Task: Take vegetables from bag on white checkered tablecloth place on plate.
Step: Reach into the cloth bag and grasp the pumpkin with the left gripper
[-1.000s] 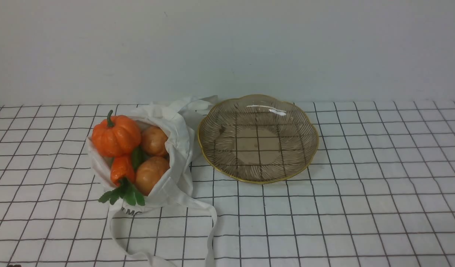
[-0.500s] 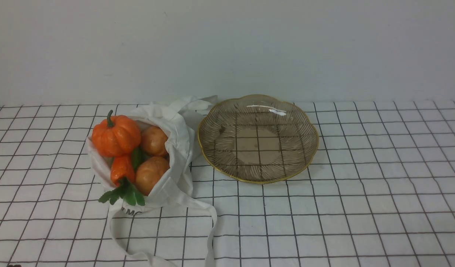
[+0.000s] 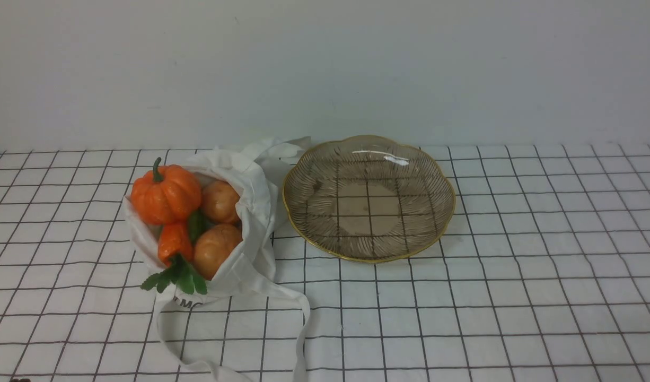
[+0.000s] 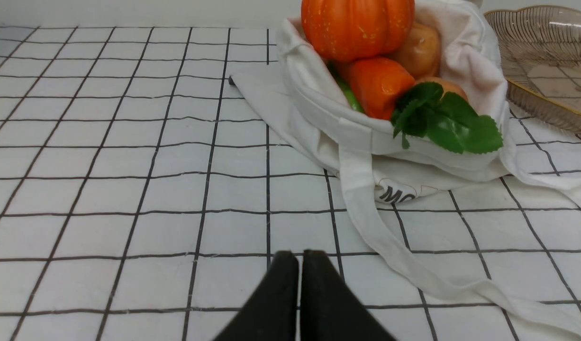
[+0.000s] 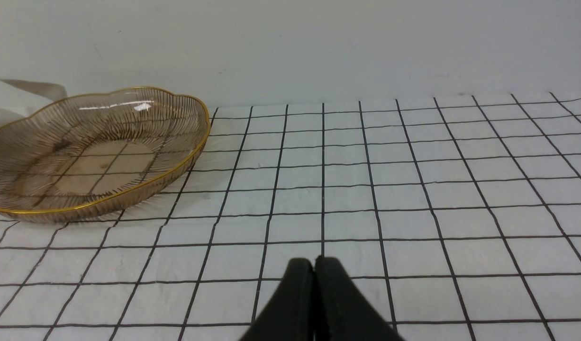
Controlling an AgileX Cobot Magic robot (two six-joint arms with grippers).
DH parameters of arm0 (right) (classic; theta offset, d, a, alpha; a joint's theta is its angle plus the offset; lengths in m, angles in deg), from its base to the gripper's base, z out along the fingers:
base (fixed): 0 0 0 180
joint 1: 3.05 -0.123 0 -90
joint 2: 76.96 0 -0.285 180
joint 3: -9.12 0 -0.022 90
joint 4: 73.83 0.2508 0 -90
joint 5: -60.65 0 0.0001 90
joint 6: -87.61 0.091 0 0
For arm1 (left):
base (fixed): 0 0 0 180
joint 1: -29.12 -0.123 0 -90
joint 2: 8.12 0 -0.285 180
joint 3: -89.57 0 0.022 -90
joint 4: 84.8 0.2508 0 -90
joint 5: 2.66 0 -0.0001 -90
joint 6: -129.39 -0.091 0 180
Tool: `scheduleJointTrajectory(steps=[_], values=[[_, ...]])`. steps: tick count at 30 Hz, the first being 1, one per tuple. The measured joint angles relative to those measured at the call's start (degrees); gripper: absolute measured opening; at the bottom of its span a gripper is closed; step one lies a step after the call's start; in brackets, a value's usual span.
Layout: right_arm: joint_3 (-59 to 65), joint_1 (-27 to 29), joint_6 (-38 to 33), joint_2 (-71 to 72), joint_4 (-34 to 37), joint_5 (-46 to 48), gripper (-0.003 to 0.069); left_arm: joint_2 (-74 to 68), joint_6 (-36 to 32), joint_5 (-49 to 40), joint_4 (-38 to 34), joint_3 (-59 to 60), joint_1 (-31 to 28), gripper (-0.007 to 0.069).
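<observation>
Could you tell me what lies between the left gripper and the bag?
Only tablecloth and a strap of the bag, as the left wrist view shows.

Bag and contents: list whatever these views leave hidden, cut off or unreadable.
- Bag print: front and left wrist views show only a few letters; the cloth's own folds cover the rest.
- Green pod: only a sliver shows, mostly covered by pumpkin and carrot.
- Pumpkin stem: cut off by the frame edge in the left wrist view.
- Anything beneath the potatoes: hidden by the pile.
- Strap: runs off the front view's lower edge.
</observation>
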Motion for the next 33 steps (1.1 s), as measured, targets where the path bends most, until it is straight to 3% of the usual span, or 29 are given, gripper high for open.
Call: scheduleJointTrajectory(steps=[15, 16, 20, 21, 22, 25, 30, 33], values=[[0.0, 0.0, 0.0, 0.0, 0.0, 0.0, -0.0015, 0.0, 1.02, 0.0, -0.99, 0.0, 0.0, -0.0008], [0.0, 0.0, 0.0, 0.0, 0.0, 0.0, -0.0015, 0.0, 2.44, 0.0, -3.11, 0.0, 0.0, -0.0008], [0.0, 0.0, 0.0, 0.0, 0.0, 0.0, -0.0015, 0.0, 16.78, -0.35, -24.26, 0.06, 0.0, -0.0008], [0.0, 0.0, 0.0, 0.0, 0.0, 0.0, -0.0015, 0.0, 16.78, -0.35, -24.26, 0.06, 0.0, -0.0008], [0.0, 0.0, 0.0, 0.0, 0.0, 0.0, -0.0015, 0.0, 21.36, -0.36, -32.63, 0.06, 0.0, -0.0008], [0.0, 0.0, 0.0, 0.0, 0.0, 0.0, -0.0015, 0.0, 25.11, 0.3, -43.26, 0.06, 0.0, -0.0008], [0.0, 0.0, 0.0, 0.0, 0.0, 0.0, -0.0015, 0.0, 20.97, 5.38, -46.75, 0.06, 0.02, -0.0008], [0.0, 0.0, 0.0, 0.0, 0.0, 0.0, -0.0015, -0.12, 14.4, 1.68, -46.46, -4.07, 0.12, -0.0008]])
